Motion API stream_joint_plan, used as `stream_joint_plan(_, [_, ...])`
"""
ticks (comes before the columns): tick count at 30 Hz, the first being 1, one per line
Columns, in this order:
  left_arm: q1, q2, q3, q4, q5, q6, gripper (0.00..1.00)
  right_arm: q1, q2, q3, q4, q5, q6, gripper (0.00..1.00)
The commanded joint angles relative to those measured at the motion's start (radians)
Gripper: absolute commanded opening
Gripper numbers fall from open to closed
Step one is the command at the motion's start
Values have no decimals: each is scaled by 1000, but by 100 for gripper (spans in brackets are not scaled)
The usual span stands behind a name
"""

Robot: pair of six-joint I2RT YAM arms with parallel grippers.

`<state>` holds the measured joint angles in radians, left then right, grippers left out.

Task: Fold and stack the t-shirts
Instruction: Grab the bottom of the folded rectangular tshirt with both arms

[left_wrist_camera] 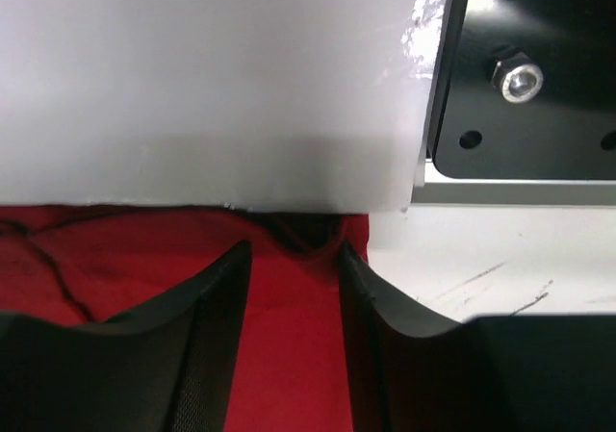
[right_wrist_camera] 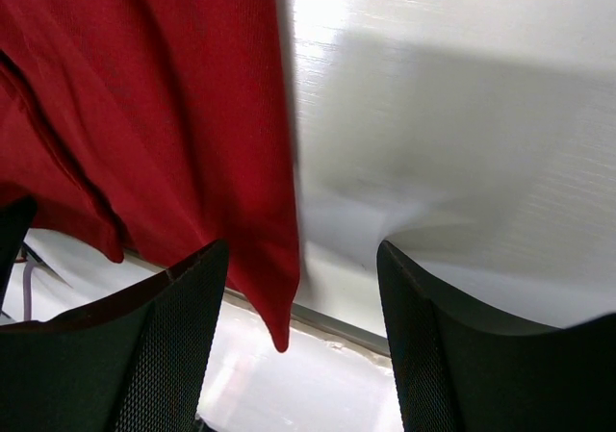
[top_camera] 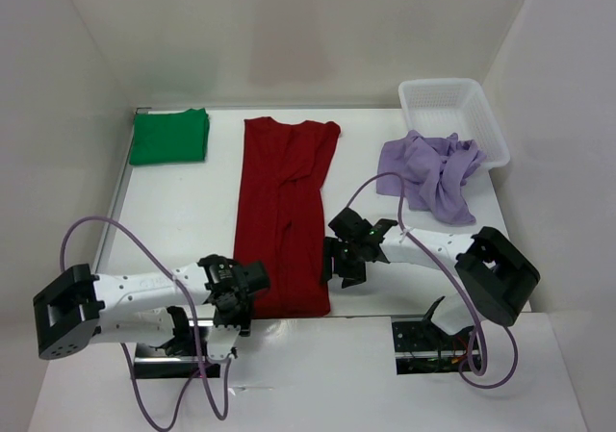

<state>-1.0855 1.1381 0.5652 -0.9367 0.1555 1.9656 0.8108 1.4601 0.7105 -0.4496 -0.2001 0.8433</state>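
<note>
**Taking the Near Hem of the Dark Red T-Shirt**

You are working on the dark red t-shirt (top_camera: 284, 211). It is lying lengthwise in the middle of the table (top_camera: 183, 211), sides already turned in, collar at the far end and hem at the near edge. The green t-shirt (top_camera: 169, 136) is sitting folded at the far left corner. The lavender t-shirt (top_camera: 433, 172) is lying crumpled just beside the basket (top_camera: 493, 129).

The step in hand appears to be gripping both near corners so the hem can be carried toward the collar.

- **Left end effector (left_wrist_camera: 294, 259):** its jaws are standing partly apart, straddling the near left corner of the hem. Red cloth is showing in the gap, and no clamp is visible yet. Be closing only once the fingers are reaching past the hem seam.
- **Right end effector (right_wrist_camera: 303, 254):** its jaws are standing wide apart. The near right corner is hanging just inside its left finger, with bare table across the rest of the gap. Be shifting it toward the cloth so the grip is not catching the tip alone.

Be taking every layer at each corner; a single-layer pinch would likely let the fold open. Be matching grip depth on both sides so the hem is rising level.
</note>
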Motion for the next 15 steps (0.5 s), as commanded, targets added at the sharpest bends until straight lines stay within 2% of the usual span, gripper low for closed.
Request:
stream_joint_plan(1, [-7,52,38,1,50,56,47,-5,8,-9,40,2,-6,69])
stream_joint_plan(2, [-7,73,38,1,59,32,47,-5,8,-9,40,2,-6,69])
stream_joint_plan(5, [-7,86,47,10,68,12,36,-5,-10,-19,15,2,-6,69])
stream_joint_plan(6, [-7,86,47,10,69,-2,28,-5,-10,-19,6,2,-6,69])
stream_joint_plan(7, [-7,86,47,19,69,-11,9,-5,-23,-29,6,-7,-6,69])
stream_joint_plan(8, [-7,86,47,19,69,-11,5,-5,-38,-40,-3,-21,-6,69])
stream_joint_plan(11, [-7,74,47,30,69,-46,4,5,-60,-49,-29,-30,-6,69])
stream_joint_plan(15, [-7,48,36,52,87,-83,1,88,-49,-60,-49,-31,16,69])
